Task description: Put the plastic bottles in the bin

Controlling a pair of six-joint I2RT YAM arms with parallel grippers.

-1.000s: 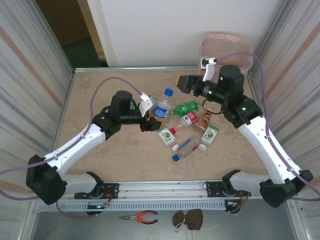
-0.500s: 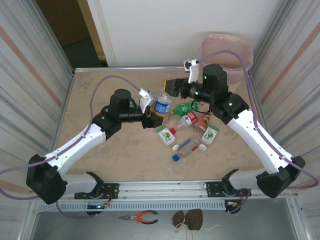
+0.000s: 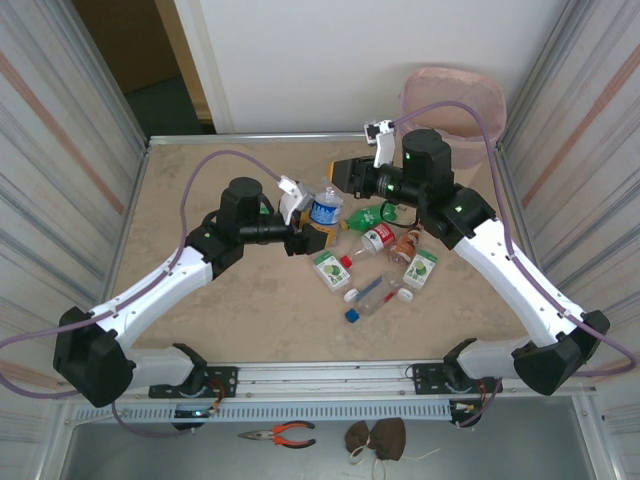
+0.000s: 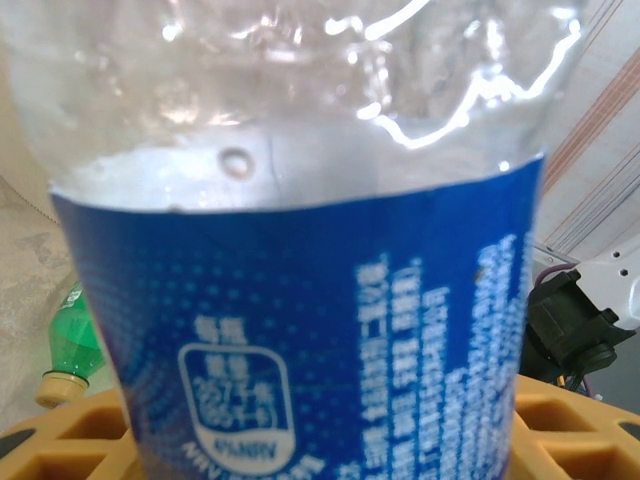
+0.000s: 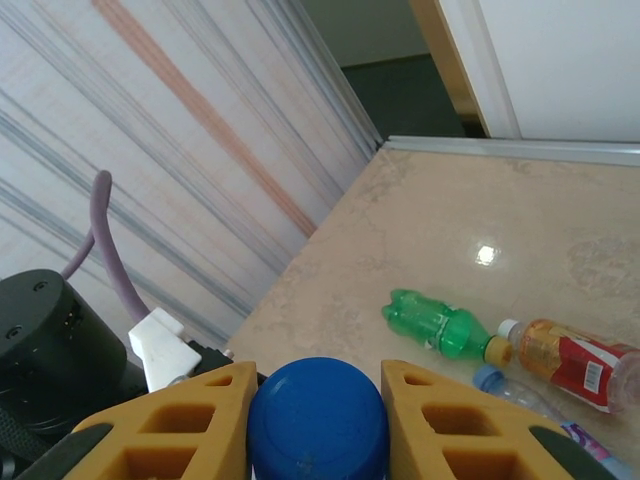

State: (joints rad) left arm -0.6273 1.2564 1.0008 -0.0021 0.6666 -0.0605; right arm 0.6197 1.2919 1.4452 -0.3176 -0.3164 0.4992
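Observation:
A clear plastic bottle with a blue label [image 3: 323, 210] [image 4: 300, 330] stands upright left of the pile, with my left gripper [image 3: 316, 228] [image 4: 310, 455] shut on its lower body. My right gripper [image 3: 335, 178] [image 5: 318, 425] reaches in from the right and is closing on this bottle's blue cap [image 5: 318, 418], whose sides touch both yellow fingers [image 5: 190, 425]. Other bottles lie on the table: a green one [image 3: 372, 214] [image 5: 435, 325], a red-labelled one [image 3: 375, 240] [image 5: 575, 360], a brownish one [image 3: 405, 245] and several small ones [image 3: 375, 292]. The pale pink bin [image 3: 490, 85] stands in the table's far right corner.
Corrugated walls close in the table on the left and right. The left arm's wrist [image 5: 40, 340] sits close below the right gripper. Orange-handled pliers [image 3: 280, 433] and a brown object [image 3: 378, 437] lie in front of the arm bases, off the table.
My right gripper shifted slightly left at the top of the held bottle and is closing on its blue cap. The left arm and the bottle stayed put.

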